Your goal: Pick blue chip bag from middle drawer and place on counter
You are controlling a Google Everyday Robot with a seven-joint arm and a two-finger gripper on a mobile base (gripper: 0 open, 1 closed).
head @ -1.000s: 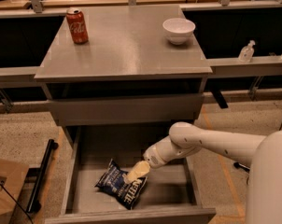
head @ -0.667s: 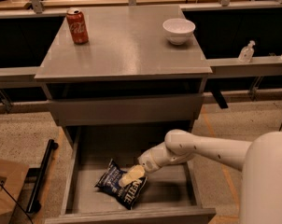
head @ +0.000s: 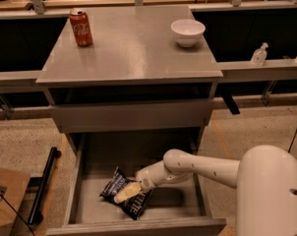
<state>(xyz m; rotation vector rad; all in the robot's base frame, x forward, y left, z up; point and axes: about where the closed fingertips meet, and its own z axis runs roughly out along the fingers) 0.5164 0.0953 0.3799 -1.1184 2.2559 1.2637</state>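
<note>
The blue chip bag [head: 138, 207] lies flat on the floor of the open middle drawer [head: 180, 203], towards its front left. My gripper [head: 127, 192] reaches down into the drawer from the right and rests on top of the bag, over its middle. The white arm [head: 202, 166] stretches across the drawer's right side. The grey counter [head: 133, 53] is the top of the cabinet, above the drawer.
A red soda can [head: 81, 27] stands at the counter's back left and a white bowl [head: 188, 32] at its back right. A cardboard box [head: 6, 195] and a black bar [head: 43, 186] sit on the floor at left. A small bottle [head: 259, 54] stands on the right ledge.
My gripper has moved left and down inside the drawer, from the bag's right edge onto the middle of the bag. The bag has stayed in place.
</note>
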